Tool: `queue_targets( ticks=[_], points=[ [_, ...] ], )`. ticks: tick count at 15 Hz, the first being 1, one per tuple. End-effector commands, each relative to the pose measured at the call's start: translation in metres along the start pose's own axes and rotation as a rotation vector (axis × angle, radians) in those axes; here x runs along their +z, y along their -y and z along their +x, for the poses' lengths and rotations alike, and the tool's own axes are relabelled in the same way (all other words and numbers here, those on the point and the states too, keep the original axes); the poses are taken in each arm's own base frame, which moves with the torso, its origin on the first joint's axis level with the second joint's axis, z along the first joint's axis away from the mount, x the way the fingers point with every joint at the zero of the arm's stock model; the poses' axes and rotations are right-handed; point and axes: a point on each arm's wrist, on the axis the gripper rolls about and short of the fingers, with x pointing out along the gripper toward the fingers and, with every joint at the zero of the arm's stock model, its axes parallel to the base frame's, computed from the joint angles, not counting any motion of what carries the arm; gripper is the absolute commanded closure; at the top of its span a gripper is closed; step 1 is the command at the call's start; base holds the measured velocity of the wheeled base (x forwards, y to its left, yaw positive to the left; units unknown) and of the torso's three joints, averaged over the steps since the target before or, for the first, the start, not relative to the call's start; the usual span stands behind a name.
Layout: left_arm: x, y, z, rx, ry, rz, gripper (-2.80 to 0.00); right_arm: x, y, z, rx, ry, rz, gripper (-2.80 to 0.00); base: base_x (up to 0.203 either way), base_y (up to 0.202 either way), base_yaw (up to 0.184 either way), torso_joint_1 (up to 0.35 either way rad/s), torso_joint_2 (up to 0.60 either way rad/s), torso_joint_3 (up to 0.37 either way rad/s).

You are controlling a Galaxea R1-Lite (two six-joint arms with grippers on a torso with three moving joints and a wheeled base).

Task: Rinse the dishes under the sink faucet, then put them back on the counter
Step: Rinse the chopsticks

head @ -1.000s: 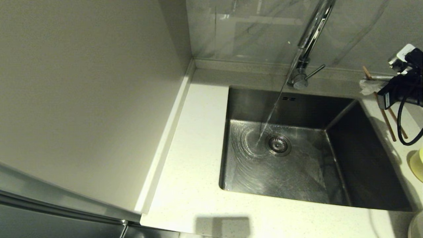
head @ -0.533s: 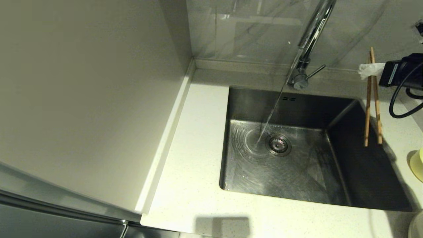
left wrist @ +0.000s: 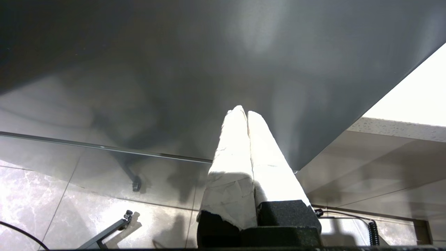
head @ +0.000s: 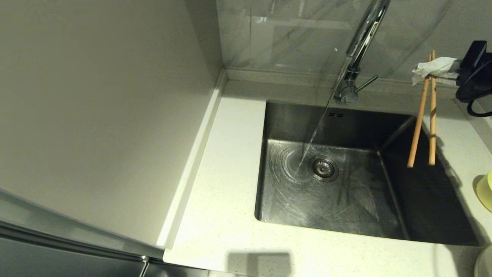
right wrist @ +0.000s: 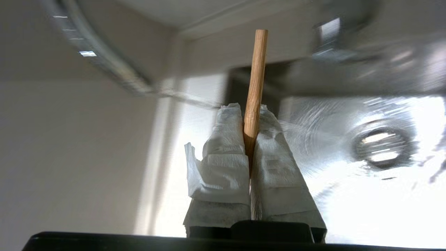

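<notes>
My right gripper (head: pixel 430 71) is shut on the two brown chopsticks (head: pixel 422 115), which hang nearly upright over the sink's right rim. In the right wrist view its paper-wrapped fingers (right wrist: pixel 226 150) clamp a chopstick (right wrist: pixel 254 87). Water runs from the chrome faucet (head: pixel 359 46) into the steel sink (head: pixel 326 192) beside the drain strainer (head: pixel 323 168). The pale yellow-green bowl (head: pixel 486 190) shows at the right edge of the white counter (head: pixel 226 184). A sliver of the plate (head: pixel 485 265) sits at the bottom right corner. My left gripper (left wrist: pixel 244 113) is shut and empty, parked low by a cabinet.
A tall grey cabinet panel (head: pixel 103 115) walls off the left side. The grey marbled wall (head: pixel 292 34) rises behind the faucet. The faucet's side lever (head: pixel 367 82) points to the right.
My right gripper lifted the chopsticks off the counter, swung them upright, and carried them left toward the sink. Water keeps running.
</notes>
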Motion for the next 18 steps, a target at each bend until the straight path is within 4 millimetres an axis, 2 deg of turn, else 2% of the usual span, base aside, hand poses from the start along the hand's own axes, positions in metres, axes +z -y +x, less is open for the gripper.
queue_targets(
  ticks=[1, 5, 7, 10, 11, 14, 18],
  points=[
    [0.000, 0.000, 0.000, 0.001, 0.002, -0.001, 0.00, -0.004, -0.009, 0.006, 0.042, -0.024, 0.050, 0.00, 0.000, 0.000, 0.000, 0.000, 0.00, 0.000],
    [0.000, 0.000, 0.000, 0.001, 0.002, -0.001, 0.00, -0.006, 0.000, 0.017, 0.015, 0.036, -0.032, 0.00, 0.000, 0.000, 0.000, 0.000, 0.00, 0.000],
    [0.000, 0.000, 0.000, 0.001, 0.002, -0.001, 0.00, -0.004, 0.014, 0.032, -0.123, 0.108, -0.068, 0.00, 0.000, 0.000, 0.000, 0.000, 0.00, 0.000],
    [0.000, 0.000, 0.000, 0.001, 0.002, -0.001, 0.00, 0.000, 0.026, 0.053, -0.419, 0.190, -0.021, 0.00, 0.000, 0.000, 0.000, 0.000, 0.00, 0.000],
    [0.000, 0.000, 0.000, 0.001, 0.002, -0.001, 0.00, 0.001, 0.025, 0.060, -0.497, 0.227, 0.022, 0.00, 0.000, 0.000, 0.000, 0.000, 0.00, 0.000],
    [0.000, 0.000, 0.000, 0.001, 0.002, -0.001, 0.00, -0.008, 0.010, 0.080, -0.568, 0.301, 0.226, 0.00, 0.000, 0.000, 0.000, 0.000, 0.00, 0.000],
    [0.000, 0.000, 0.000, 0.001, 0.002, -0.001, 0.00, -0.010, -0.009, 0.095, -0.634, 0.426, 0.232, 0.00, 0.000, 0.000, 0.000, 0.000, 0.00, 0.000]
  ],
)
